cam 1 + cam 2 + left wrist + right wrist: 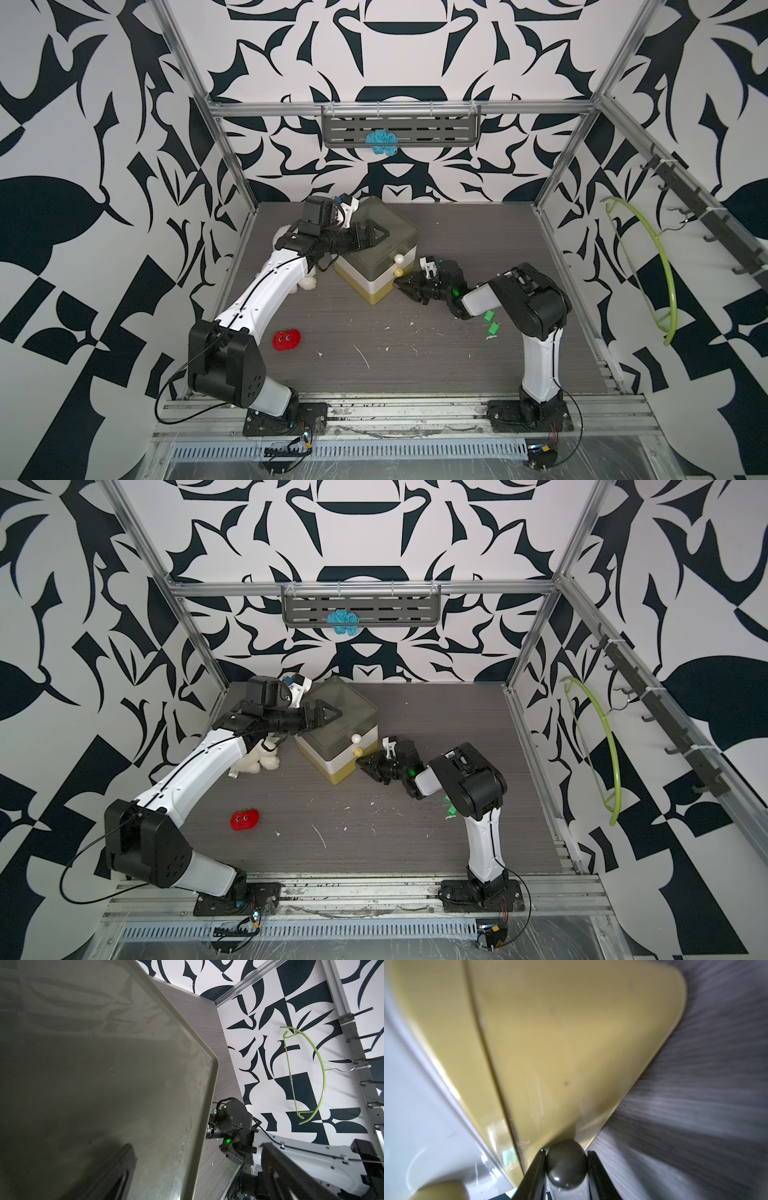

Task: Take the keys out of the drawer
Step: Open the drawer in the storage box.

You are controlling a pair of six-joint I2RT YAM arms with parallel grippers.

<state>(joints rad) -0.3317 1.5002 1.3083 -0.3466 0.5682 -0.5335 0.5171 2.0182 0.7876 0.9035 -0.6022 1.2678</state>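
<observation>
Metal and coloured tags are nowhere in sight; the keys show in no view, so their look cannot be told; I judge that they lie inside the drawer unit (392, 226), whose three fronts all appear shut. The yellow bottom drawer (571, 1043) is the one being addressed; the right tool (566, 1154) has its fingers drawn narrow against either side of that drawer's olive knob (566, 1169), low on the unit's front and close to the counter (415, 365); above it a yellow knob (398, 272) and a white knob (400, 258) mark the middle and top drawers. The left tool (376, 233) stands spread wide over the unit's grey-green top; whether it presses on that top or hovers just above it I cannot tell; it looks placed to steady the unit.

As for progress, this reads as the very start: knob gripped, nothing drawn out, no key lifted; left to do are pulling the drawer open, finding the keys and bringing them out onto the counter.

Farther out, two small green pieces (490, 323) lie beside the right arm, too small to name; a red strawberry plush (286, 340) lies near the left arm's base; a white plush (259, 762) sits under that arm, beside the unit.
</observation>
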